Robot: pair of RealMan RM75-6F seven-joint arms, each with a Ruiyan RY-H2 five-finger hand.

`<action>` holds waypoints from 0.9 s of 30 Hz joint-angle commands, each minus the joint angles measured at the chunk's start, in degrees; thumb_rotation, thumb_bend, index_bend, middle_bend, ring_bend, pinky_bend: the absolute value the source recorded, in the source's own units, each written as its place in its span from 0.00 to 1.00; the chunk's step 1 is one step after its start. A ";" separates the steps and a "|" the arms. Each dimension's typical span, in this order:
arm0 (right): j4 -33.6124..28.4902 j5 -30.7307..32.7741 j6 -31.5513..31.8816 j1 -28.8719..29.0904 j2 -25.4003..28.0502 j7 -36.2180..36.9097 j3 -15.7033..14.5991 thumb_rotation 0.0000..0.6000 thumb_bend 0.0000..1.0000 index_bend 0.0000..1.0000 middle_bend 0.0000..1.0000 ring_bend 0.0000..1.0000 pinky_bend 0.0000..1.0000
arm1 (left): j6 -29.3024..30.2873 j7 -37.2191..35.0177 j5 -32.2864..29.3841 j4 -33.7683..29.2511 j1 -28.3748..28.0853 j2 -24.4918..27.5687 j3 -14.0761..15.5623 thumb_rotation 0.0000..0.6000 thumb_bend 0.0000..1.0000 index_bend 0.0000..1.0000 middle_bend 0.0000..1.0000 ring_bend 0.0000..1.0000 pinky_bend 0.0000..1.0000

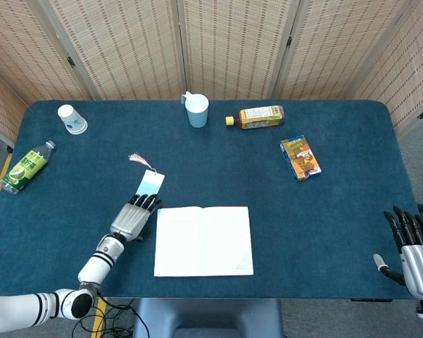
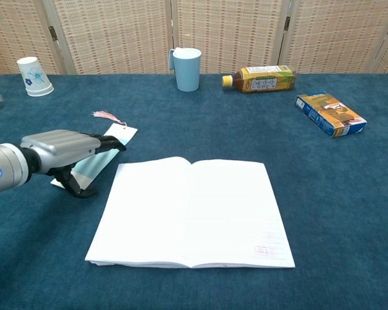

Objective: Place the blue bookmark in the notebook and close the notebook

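Two hands show. The left hand (image 2: 64, 147) lies flat over the blue bookmark (image 2: 106, 152), fingers stretched, thumb down beside its near end; whether it grips the bookmark I cannot tell. The bookmark lies just left of the open notebook (image 2: 192, 212), tassel pointing away. The right hand (image 1: 413, 250) hangs off the table (image 1: 338, 225) edge, far right of the notebook, fingers spread, holding nothing.

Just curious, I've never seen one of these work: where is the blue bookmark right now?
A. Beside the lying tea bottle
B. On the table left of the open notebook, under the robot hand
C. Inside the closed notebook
B: the bookmark lies on the table beside the open notebook, with the left robot hand over it.
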 commanded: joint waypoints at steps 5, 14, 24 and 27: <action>0.11 0.04 0.03 -0.06 0.00 0.12 0.03 1.00 0.21 0.00 0.03 0.00 0.00 | 0.48 1.93 -1.75 1.57 0.00 -0.61 0.39 1.00 0.36 0.00 0.01 0.00 0.11; 0.02 -0.04 -0.18 0.08 -0.09 -0.06 0.05 1.00 0.21 0.00 0.03 0.00 0.00 | 0.96 2.37 -2.86 3.24 0.56 0.42 0.39 1.00 0.36 0.00 0.01 0.00 0.11; -0.24 -0.22 0.32 -0.25 -0.02 -0.26 -0.04 1.00 0.21 0.00 0.03 0.00 0.00 | 0.95 4.36 -6.45 7.72 0.29 0.51 -0.79 1.00 0.36 0.00 0.01 0.00 0.11; -0.27 -0.30 0.60 -0.43 0.02 -0.25 -0.08 1.00 0.21 0.00 0.03 0.00 0.00 | 0.68 4.23 -8.51 8.78 0.21 0.92 -1.92 1.00 0.36 0.00 0.01 0.00 0.11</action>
